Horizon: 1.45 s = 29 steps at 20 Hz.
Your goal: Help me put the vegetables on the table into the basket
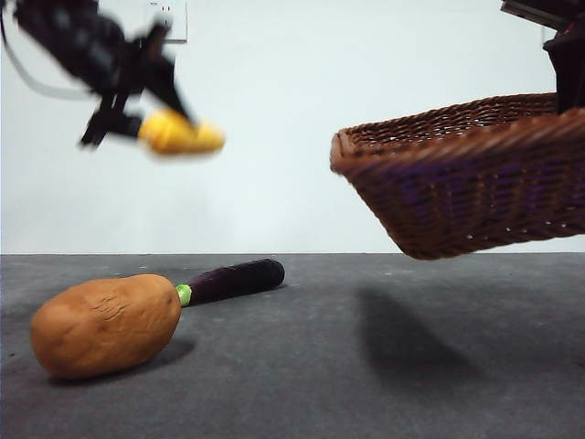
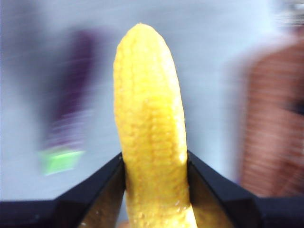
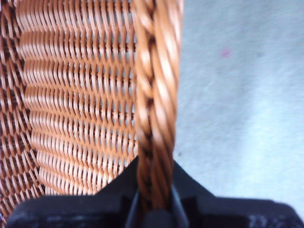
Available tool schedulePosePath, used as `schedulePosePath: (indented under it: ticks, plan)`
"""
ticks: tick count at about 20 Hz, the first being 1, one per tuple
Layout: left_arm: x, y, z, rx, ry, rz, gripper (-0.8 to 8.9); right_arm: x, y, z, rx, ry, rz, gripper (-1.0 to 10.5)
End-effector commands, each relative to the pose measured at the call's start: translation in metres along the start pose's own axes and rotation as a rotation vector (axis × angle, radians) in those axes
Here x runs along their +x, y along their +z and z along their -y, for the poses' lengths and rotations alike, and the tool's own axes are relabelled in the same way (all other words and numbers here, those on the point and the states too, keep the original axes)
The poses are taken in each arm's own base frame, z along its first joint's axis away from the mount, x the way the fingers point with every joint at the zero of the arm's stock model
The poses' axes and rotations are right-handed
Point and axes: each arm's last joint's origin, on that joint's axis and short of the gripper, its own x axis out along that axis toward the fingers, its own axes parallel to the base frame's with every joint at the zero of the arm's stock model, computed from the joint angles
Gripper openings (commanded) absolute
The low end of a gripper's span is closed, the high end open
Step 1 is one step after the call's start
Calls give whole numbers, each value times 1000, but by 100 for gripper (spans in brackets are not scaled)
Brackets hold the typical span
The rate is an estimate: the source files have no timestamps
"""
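Jaws clamped: left gripper [image 2: 154,164] on corn cob [image 2: 149,128], right gripper [image 3: 154,183] on raised basket [image 3: 156,95] rim.

Three vegetables are in sight, one of each kind — one orange-brown potato [image 1: 105,325] at the lower left of the front frame, one dark purple eggplant [image 1: 233,280] just behind it toward the centre, and one yellow corn cob [image 1: 180,135] at the upper left. One woven basket [image 1: 475,174] fills the right side of that frame. Two grippers show — the left gripper [image 2: 153,164] at the bottom of its wrist frame, and the right gripper [image 3: 154,190] at the bottom of its own. One dark grey table [image 1: 366,384] spans the lower part.
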Motion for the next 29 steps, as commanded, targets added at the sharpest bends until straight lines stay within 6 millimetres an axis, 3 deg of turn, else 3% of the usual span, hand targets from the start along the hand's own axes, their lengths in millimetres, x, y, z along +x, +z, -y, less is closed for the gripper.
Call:
schedulePosePath:
  ticks: [1,4,7,8,10,11,15,16,18,19,24,27,29]
  plan:
    - [-10,-6,49,135,-57,23,-13,-2,3,-1,30,9,19,-11]
    - [-9,-21,113,291,-93,13,-13,4,5,-4,38,16,6,-11]
    - [21,-28,150,325,-136,-49,-13,9,3,-15,11,44,-10,-11]
    - [35,-29,159,336,-56,-64,-13,10,2,-21,-9,71,-19,-11]
    - [63,-32,168,318,174,-77,-13,11,1,-27,-17,93,-19,-11]
    - [76,-33,171,299,209,-86,-13,11,1,-27,-15,95,-20,-11]
    - [127,-26,159,170,186,-121,16,11,1,-28,-16,120,-28,-11]
    - [137,-25,154,154,173,-146,115,11,1,-28,-19,119,-27,-11]
    - [149,-25,152,144,177,-151,494,11,1,-27,-24,102,-21,-11]
    - [151,-24,154,160,167,-136,569,11,1,-27,-27,87,-16,-11]
    - [143,-29,165,193,113,-153,566,12,2,-25,-51,26,-4,-11]
    - [99,-47,189,301,159,-172,566,14,-1,-22,-70,-27,-34,-11]
    - [59,-69,208,370,322,-169,565,15,-1,-21,-82,-53,-43,-11]
